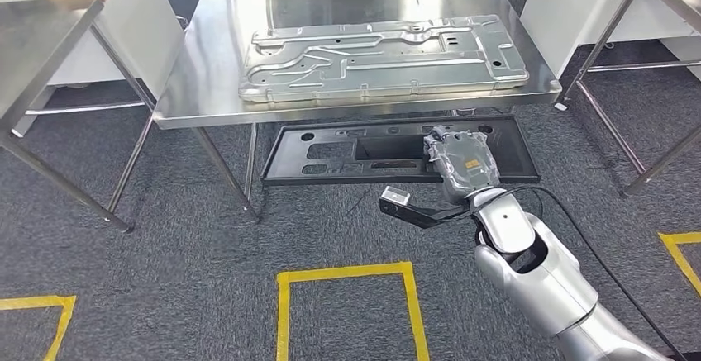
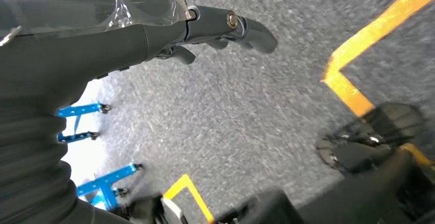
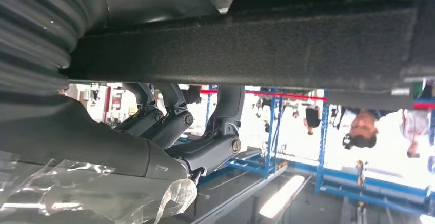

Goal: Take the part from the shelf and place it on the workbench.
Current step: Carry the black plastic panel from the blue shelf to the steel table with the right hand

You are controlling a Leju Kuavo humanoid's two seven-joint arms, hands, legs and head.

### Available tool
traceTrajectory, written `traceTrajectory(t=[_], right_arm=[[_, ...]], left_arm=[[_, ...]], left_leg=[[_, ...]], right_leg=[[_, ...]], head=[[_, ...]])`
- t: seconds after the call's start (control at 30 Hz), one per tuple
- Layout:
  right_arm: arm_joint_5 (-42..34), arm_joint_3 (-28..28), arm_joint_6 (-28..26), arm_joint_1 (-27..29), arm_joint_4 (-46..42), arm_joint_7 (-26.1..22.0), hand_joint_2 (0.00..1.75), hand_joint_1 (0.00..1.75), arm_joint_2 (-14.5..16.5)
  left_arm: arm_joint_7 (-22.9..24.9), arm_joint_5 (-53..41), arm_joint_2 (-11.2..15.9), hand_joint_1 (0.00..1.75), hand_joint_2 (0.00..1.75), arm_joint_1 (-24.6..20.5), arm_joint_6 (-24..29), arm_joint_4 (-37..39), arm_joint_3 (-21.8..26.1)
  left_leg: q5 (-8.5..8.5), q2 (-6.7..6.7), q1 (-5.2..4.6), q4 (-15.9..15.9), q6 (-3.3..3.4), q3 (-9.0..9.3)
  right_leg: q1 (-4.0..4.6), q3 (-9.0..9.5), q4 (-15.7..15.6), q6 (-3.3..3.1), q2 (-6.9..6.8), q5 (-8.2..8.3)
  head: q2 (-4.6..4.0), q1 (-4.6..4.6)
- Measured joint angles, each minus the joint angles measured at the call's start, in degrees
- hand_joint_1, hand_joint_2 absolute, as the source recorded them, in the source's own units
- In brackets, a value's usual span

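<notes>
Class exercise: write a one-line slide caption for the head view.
Right hand grips a black frame part at the edge of a steel workbench that already bears a silver panel.

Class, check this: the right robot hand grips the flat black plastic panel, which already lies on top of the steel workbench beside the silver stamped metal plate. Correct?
Not quite. The head view shows the flat black plastic panel held below the steel workbench edge, not on top; the right robot hand grips it, and the silver stamped metal plate lies on the bench.

looks like a factory workshop tbh; stainless steel workbench [image 1: 198, 88] on grey carpet, yellow floor tape [image 1: 347, 274] marked out just in front of it; blue racking [image 3: 287, 157] behind
</notes>
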Motion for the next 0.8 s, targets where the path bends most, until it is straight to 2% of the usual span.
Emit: traceTrajectory(t=[0.07,0.1,0.13,0.17,0.2,0.27,0.3,0.33,0.4,0.43,0.47,0.5,0.53,0.6,0.63,0.67,0.7,0.77,0.8], right_arm=[[0.0,0.1,0.1,-0.4,0.0,0.0,1.75,1.75,0.2],[0.0,0.2,0.1,-0.4,0.0,0.0,1.75,1.75,0.2],[0.0,0.3,0.2,-0.4,0.0,0.0,1.75,1.75,0.2],[0.0,0.4,0.3,-0.3,0.0,0.0,1.75,1.75,0.3],[0.0,0.4,0.3,-0.4,-0.1,0.0,1.75,1.75,0.3],[0.1,0.5,0.4,-0.6,-0.1,-0.1,1.75,1.75,0.5],[0.0,0.5,0.5,-0.7,-0.1,-0.2,1.75,1.75,0.6],[0.0,0.6,0.7,-0.8,-0.2,-0.1,1.75,1.75,0.7],[0.0,0.7,1.1,-0.9,-0.3,0.0,1.75,1.75,0.8],[0.0,0.8,1.2,-0.9,-0.4,0.0,1.75,1.75,0.8],[0.0,0.9,1.3,-1.0,-0.6,0.1,1.75,1.75,0.8],[0.0,0.9,1.4,-1.1,-0.7,0.1,1.75,1.75,0.8],[0.0,0.9,1.4,-1.1,-0.9,0.2,1.75,1.75,0.8],[-0.1,1.0,1.6,-0.9,-1.0,0.3,1.75,1.75,0.8],[-0.1,1.1,1.7,-0.7,-1.0,0.4,1.75,1.75,0.7],[-0.1,1.2,1.8,-0.4,-1.0,0.4,1.75,1.75,0.7],[-0.1,1.2,1.9,-0.2,-1.1,0.5,1.75,1.75,0.6],[-0.2,1.3,1.9,-0.2,-1.4,0.7,1.75,1.75,0.5],[-0.2,1.3,2.0,-0.2,-1.6,0.7,1.75,1.75,0.5]], left_arm=[[0.0,0.0,0.0,0.00,1.75,-0.1,0.0,0.0,0.0],[0.0,0.1,0.0,0.00,1.75,0.0,0.0,0.0,0.0],[0.0,0.1,0.0,0.00,1.75,0.1,0.0,0.0,0.0],[-0.1,0.2,0.0,0.00,1.75,0.2,0.0,0.0,0.0],[-0.1,0.3,0.0,0.00,1.75,0.3,0.0,0.0,0.0],[-0.2,0.5,0.0,0.00,1.75,0.3,-0.1,0.0,0.0],[-0.2,0.6,0.1,0.00,1.75,0.3,0.0,0.0,0.1],[-0.3,0.6,0.2,0.00,1.75,0.3,0.0,0.0,0.1],[-0.5,0.7,0.3,0.00,1.75,0.4,0.0,0.0,0.1],[-0.5,0.8,0.3,0.00,1.75,0.5,0.0,0.0,0.1],[-0.6,0.8,0.3,0.00,1.75,0.5,0.0,0.0,0.1],[-0.7,0.7,0.3,0.00,1.75,0.5,0.0,0.0,0.1],[-0.8,0.7,0.2,0.00,1.75,0.5,0.0,0.0,0.1],[-0.9,0.6,0.2,0.00,1.75,0.5,0.0,0.0,0.1],[-0.9,0.6,0.2,0.00,1.75,0.6,0.2,0.0,0.1],[-1.0,0.6,0.2,0.00,1.75,0.7,0.3,0.0,0.1],[-1.0,0.6,0.2,0.00,1.75,0.8,0.5,0.0,0.1],[-1.1,0.5,0.2,0.00,1.75,0.9,0.8,0.0,0.1],[-1.1,0.5,0.2,0.00,1.75,0.8,0.9,0.0,0.1]], left_leg=[[-3.27,0.12,0.93,8.7,-1.15,-4.56],[-4.24,0.15,1.36,12.5,-1.52,-6.94],[-4.19,0.18,1.65,14.6,-1.73,-8.56],[-2.93,0.20,1.79,14.3,-1.78,-9.03],[-0.54,0.21,1.82,11.4,-1.63,-8.29],[4.99,0.28,1.45,2.1,-0.77,-4.97],[6.70,0.37,1.15,-1.7,-0.23,-3.53],[7.41,0.44,0.85,-3.9,0.23,-2.70],[7.17,0.53,0.48,-5.0,0.79,-2.08],[7.21,0.53,0.63,-5.4,0.88,-1.61],[7.28,0.53,0.79,-5.9,0.99,-1.02],[7.35,0.54,0.96,-6.4,1.10,-0.41],[7.33,0.55,1.09,-6.7,1.21,0.04],[6.88,0.48,0.91,-6.6,1.53,0.46],[6.56,0.42,0.85,-6.6,1.57,0.73],[6.17,0.33,0.82,-6.5,1.54,1.06],[5.71,0.25,0.82,-6.3,1.42,1.44],[4.53,0.15,0.73,-5.6,0.96,2.04],[3.84,0.12,0.58,-5.1,0.75,2.14]], right_leg=[[-0.04,0.32,0.0,-0.18,-0.07,-0.40],[-0.05,0.53,0.0,-0.16,-0.08,-0.63],[-0.07,0.84,0.0,-0.10,-0.08,-0.90],[-0.09,1.26,0.0,-0.03,-0.08,-1.19],[-0.10,1.77,0.0,0.07,-0.06,-1.49],[-0.20,2.79,-0.2,0.31,-0.03,-2.03],[-0.26,3.13,-0.4,0.52,0.00,-2.23],[-0.33,3.34,-0.5,0.78,0.01,-2.42],[-0.39,3.66,-0.9,1.39,0.01,-2.64],[-0.41,3.89,-1.0,1.68,-0.08,-2.85],[-0.30,3.83,-0.4,1.85,-0.14,-3.38],[-0.17,3.10,1.5,1.97,-0.19,-4.46],[-0.04,1.46,5.0,1.95,-0.23,-6.05],[0.21,-3.54,13.8,1.88,-0.18,-9.15],[0.27,-5.61,16.8,1.86,-0.17,-9.53],[0.31,-6.58,17.3,1.84,-0.18,-8.62],[0.32,-6.36,15.5,1.82,-0.19,-6.63],[0.27,-3.48,7.3,1.82,-0.21,-1.49],[0.20,-2.06,3.8,1.70,-0.18,0.12]], head=[[0.00,0.00],[0.00,-0.01],[0.00,-0.01],[0.00,-0.01],[0.00,-0.01],[0.00,-0.01],[0.00,-0.01],[0.00,-0.01],[0.00,-0.02],[0.00,-0.01],[-0.01,-0.01],[-0.01,0.00],[-0.01,0.01],[0.00,0.00],[0.00,0.00],[0.00,0.01],[0.00,0.01],[0.00,0.01],[0.00,0.01]])
